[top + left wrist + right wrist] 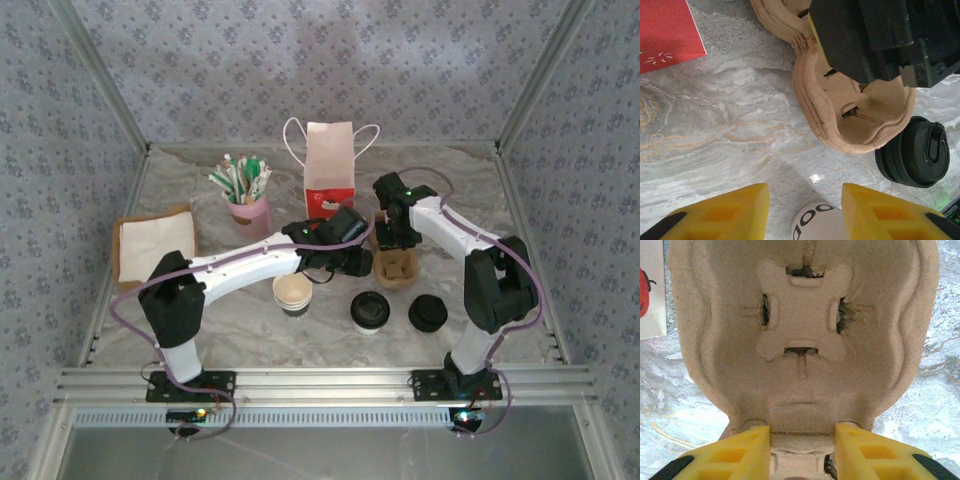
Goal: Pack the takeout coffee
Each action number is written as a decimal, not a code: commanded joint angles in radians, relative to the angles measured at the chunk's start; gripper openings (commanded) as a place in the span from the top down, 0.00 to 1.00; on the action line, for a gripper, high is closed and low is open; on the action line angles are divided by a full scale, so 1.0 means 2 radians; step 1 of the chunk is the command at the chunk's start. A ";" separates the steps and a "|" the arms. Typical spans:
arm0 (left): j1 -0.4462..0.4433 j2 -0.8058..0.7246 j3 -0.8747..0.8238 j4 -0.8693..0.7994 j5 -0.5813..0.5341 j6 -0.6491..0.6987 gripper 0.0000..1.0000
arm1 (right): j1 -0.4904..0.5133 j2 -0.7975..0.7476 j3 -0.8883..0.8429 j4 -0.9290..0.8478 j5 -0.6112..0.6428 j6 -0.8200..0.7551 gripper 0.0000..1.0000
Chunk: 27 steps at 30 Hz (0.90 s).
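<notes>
Yellow-fingered, straddles carrier (395,270) with right gripper (802,437), likely steadying it, clamp unclear; holds left gripper (805,200) agape beside carrier.

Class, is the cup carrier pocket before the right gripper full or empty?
Empty: the cup carrier pocket shows its bare cross-cut bottom; no cup sits in it.

The bag (329,170) stands at the desk's (240,335) back edge, the cup carrier (395,268) before it; cup stack (293,295), coffee (369,311), lids (428,313) run left to right nearer the front.
</notes>
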State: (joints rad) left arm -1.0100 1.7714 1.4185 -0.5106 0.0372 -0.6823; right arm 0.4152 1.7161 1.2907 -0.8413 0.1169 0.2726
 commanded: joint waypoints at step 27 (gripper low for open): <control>0.008 0.015 0.029 0.016 0.002 -0.008 0.58 | -0.016 -0.057 -0.017 -0.016 -0.032 0.003 0.63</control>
State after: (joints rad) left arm -1.0012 1.7954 1.4277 -0.4946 0.0372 -0.6903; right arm 0.3893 1.6440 1.2591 -0.8490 0.0704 0.2726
